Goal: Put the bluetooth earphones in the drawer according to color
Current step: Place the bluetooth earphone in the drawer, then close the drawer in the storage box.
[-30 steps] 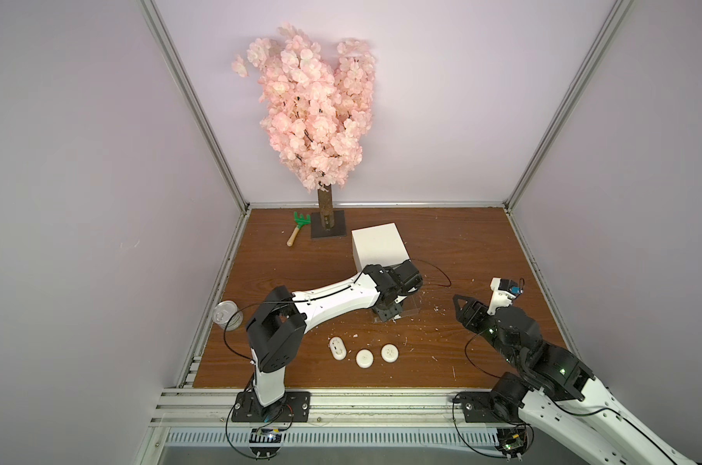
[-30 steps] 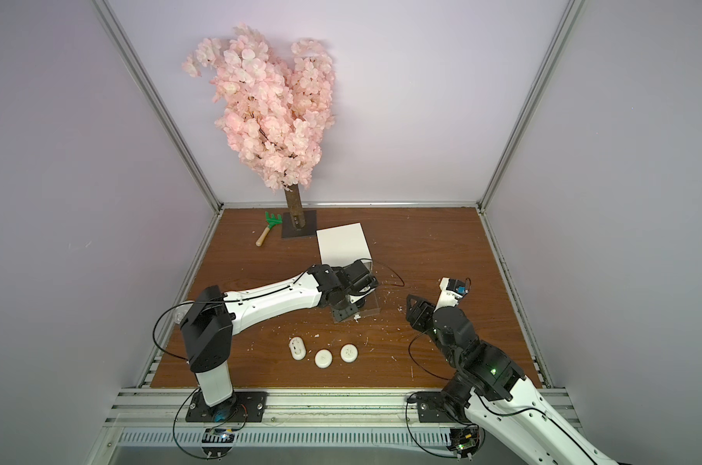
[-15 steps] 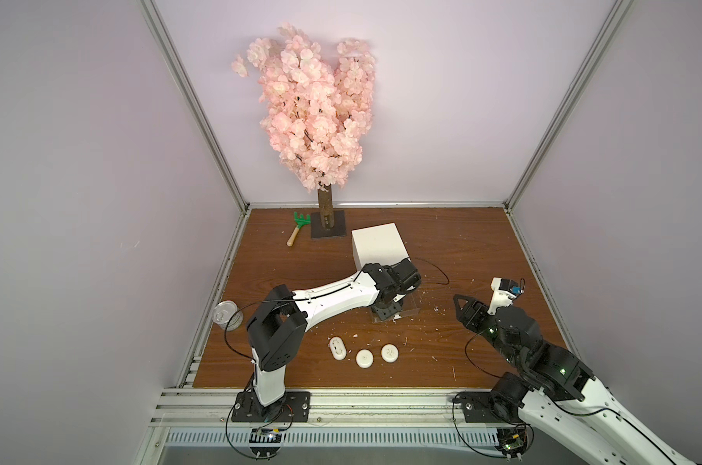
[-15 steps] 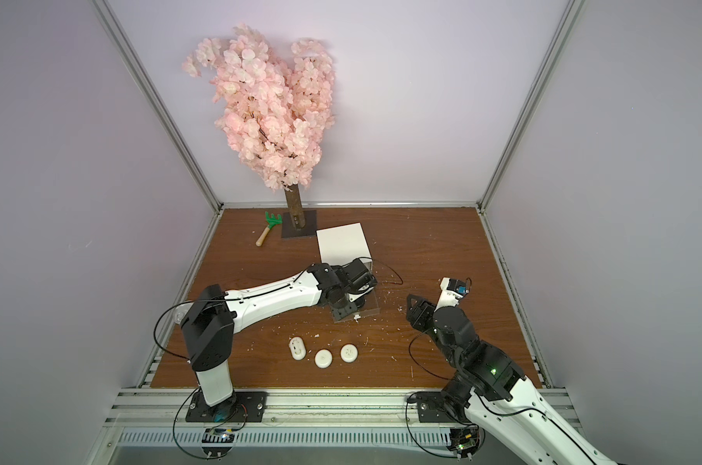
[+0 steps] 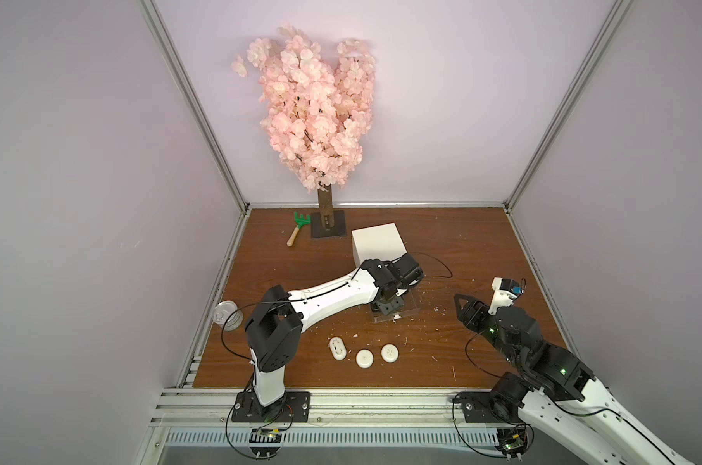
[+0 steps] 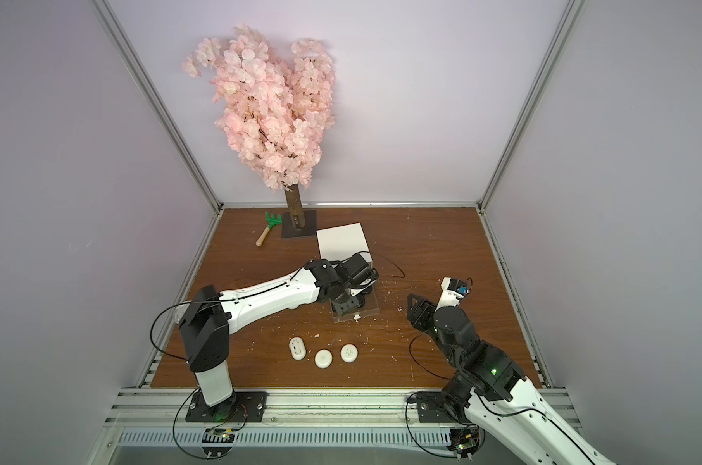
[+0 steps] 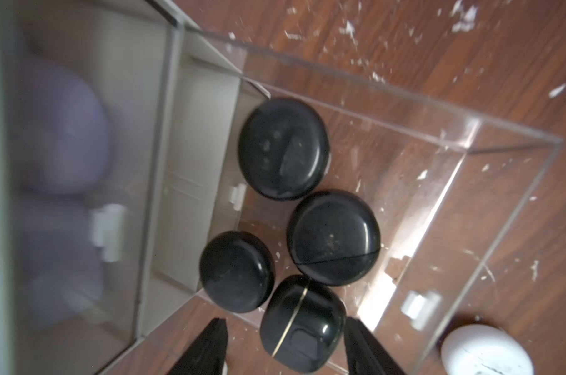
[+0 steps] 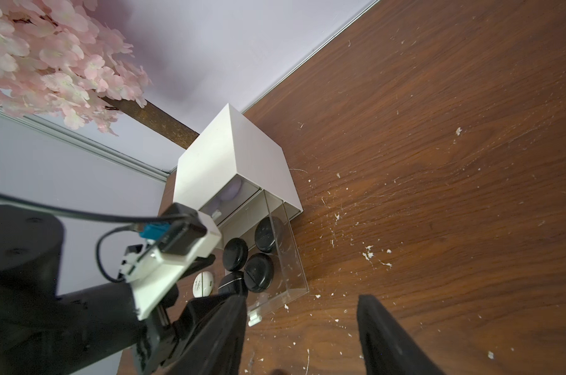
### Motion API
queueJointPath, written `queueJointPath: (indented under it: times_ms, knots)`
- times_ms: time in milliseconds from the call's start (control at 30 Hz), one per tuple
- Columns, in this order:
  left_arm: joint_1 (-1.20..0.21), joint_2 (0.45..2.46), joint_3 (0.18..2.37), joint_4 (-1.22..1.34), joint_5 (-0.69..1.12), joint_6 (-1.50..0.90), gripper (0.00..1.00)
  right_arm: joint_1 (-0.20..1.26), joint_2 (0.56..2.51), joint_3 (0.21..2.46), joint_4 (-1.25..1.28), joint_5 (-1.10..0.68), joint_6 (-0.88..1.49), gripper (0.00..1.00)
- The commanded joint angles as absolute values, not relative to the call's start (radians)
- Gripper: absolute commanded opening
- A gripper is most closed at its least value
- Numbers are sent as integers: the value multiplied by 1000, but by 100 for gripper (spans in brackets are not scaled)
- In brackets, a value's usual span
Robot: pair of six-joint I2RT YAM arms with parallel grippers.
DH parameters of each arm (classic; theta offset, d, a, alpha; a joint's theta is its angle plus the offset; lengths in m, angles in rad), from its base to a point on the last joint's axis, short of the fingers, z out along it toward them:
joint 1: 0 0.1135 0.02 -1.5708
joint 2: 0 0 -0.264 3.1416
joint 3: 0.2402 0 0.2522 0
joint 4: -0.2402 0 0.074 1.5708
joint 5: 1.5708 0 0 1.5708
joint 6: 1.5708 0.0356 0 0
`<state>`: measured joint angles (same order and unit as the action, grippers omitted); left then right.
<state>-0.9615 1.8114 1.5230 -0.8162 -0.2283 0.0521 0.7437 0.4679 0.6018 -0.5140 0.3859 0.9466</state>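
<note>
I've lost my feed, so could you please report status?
Left hand open, straddling glossy black rounded earphone case in clear plastic drawer. Right hand open, empty. White round cases wait on wooden table; none blocking.

Pale lilac walls (image 5: 421,100) close the space on three sides, and grey metal posts (image 5: 198,108) run up the two back corners. The floor is a dark brown wood board (image 5: 462,241), scattered with small white crumbs (image 5: 435,309). At the back wall stands a pink blossom tree (image 5: 317,112) on a dark square base (image 5: 339,231). The light is even and soft. A metal rail (image 5: 381,406) runs along the front edge.
</note>
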Motion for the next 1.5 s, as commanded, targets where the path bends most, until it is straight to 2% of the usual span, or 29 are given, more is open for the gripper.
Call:
queueJointPath:
  times_ms: [0, 100, 267, 367, 433, 500, 533, 833, 1167, 1467]
  knots:
    - [-950, 1708, 1592, -817, -334, 12, 68, 741, 455, 631, -503, 374, 933, 62]
    - [-910, 1649, 1613, -796, -381, -12, 78, 740, 458, 628, -494, 352, 937, 62]
    - [-784, 1569, 1588, -744, -368, -80, 81, 740, 485, 614, -462, 285, 946, 57]
    - [-698, 1538, 1557, -693, -290, -125, 82, 739, 520, 596, -413, 217, 946, 37]
    - [-634, 1533, 1543, -658, -207, -151, 83, 741, 555, 584, -375, 161, 946, 17]
    - [-586, 1541, 1536, -629, -138, -176, 83, 742, 586, 571, -334, 107, 951, 3]
    - [-564, 1550, 1536, -617, -99, -186, 83, 742, 603, 563, -311, 79, 954, 0]
    - [-429, 1661, 1548, -572, 166, -254, 82, 793, 617, 507, -257, 34, 1014, 0]
    - [-417, 1710, 1534, -574, 247, -263, 77, 885, 653, 437, -176, 60, 1080, 0]
    - [-417, 1721, 1505, -577, 237, -258, 75, 941, 717, 418, -116, 80, 1107, 0]
